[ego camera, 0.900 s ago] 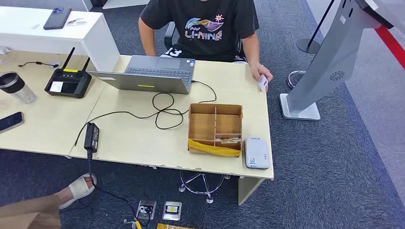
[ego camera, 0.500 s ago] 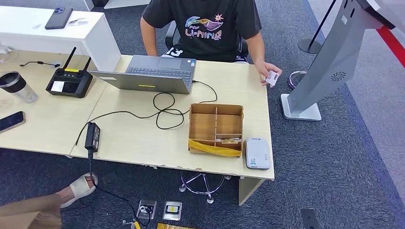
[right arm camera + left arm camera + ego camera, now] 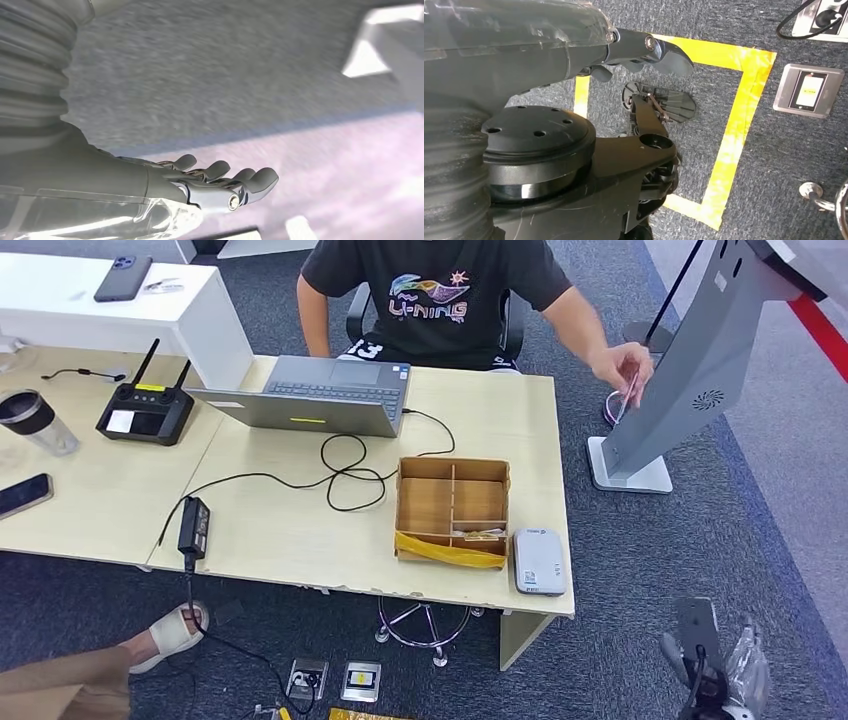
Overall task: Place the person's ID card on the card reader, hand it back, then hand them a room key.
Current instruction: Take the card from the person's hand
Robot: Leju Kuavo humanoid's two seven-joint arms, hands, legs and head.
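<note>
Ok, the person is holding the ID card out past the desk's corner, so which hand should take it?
The right. The right hand shows low on the same side as the ID card in the person's hand, fingers apart and holding nothing. The left hand hangs down over the floor.

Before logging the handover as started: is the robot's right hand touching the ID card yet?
Apart. The head view shows the right hand low over the carpet, while the person's hand holds the ID card out past the desk's edge, with wide carpet between.

White card reader (image 3: 539, 561) flat at desk's corner, beside box.
</note>
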